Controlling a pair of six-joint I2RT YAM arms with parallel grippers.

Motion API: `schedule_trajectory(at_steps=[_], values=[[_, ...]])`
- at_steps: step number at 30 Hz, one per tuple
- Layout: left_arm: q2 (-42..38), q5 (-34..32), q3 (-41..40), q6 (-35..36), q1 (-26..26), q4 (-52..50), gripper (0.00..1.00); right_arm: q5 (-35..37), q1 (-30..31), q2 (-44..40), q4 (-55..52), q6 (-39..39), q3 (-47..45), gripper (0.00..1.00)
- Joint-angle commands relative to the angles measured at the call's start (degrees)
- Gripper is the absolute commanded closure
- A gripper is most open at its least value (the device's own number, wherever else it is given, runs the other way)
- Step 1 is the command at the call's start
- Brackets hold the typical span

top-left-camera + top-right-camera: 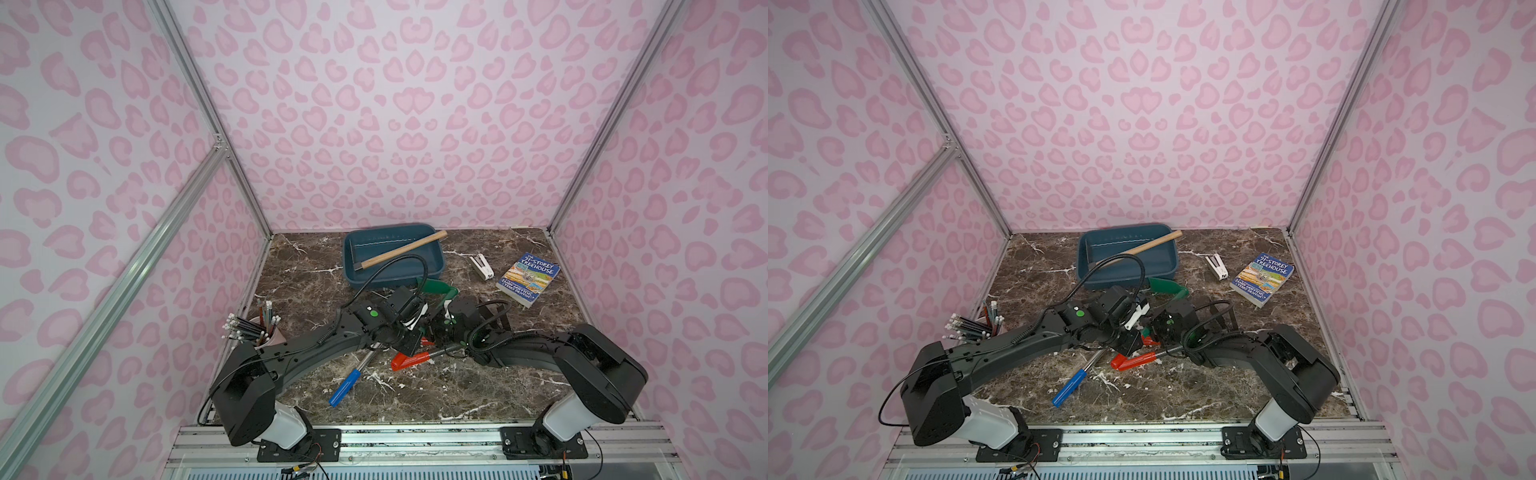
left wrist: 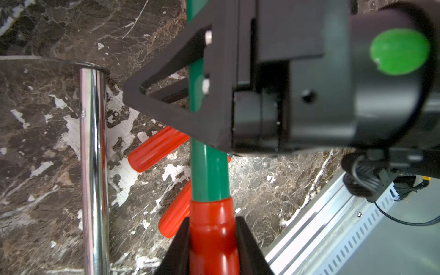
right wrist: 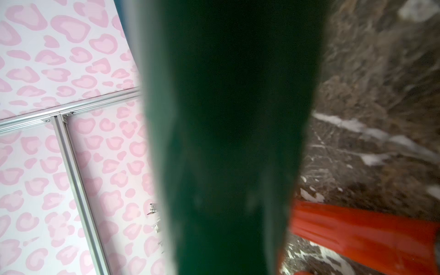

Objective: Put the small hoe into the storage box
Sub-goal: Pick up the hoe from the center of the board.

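Observation:
The small hoe has a green blade (image 1: 436, 287), a green shaft (image 2: 209, 171) and a red handle (image 2: 214, 228). It is held just in front of the storage box (image 1: 382, 282), a teal tub at the back of the table. My left gripper (image 2: 214, 247) is shut on the red handle. My right gripper (image 2: 197, 78) is shut on the green shaft further up, its black triangular finger (image 2: 166, 112) wrapping the shaft. In the right wrist view the dark green blade (image 3: 228, 142) fills the middle and hides the jaws. In both top views the two wrists meet mid-table (image 1: 1142, 328).
A wooden-handled hammer (image 1: 403, 249) lies in the box. Red-handled pliers (image 1: 409, 360) and a chrome tube with a blue grip (image 1: 345, 386) lie under the arms. A pink pencil cup (image 1: 266, 332) stands at the left. A stapler (image 1: 482, 267) and a book (image 1: 528, 278) lie at the right.

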Motion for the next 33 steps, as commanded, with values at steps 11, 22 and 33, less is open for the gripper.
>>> schedule_trajectory(at_steps=[11, 22, 33], values=[[-1.4, -0.1, -0.5, 3.6, -0.1, 5.5, 0.8, 5.5, 2.6, -4.7, -9.5, -13.1, 2.8, 1.0], [-1.5, -0.3, 0.4, 4.1, -0.1, 5.3, 0.44, 8.0, 2.6, -6.9, -17.5, -27.1, 7.5, 1.0], [-5.2, -1.5, 0.2, 4.4, 0.9, 2.3, 0.38, 6.6, -0.4, -9.2, -21.7, -40.1, 8.4, 1.0]])
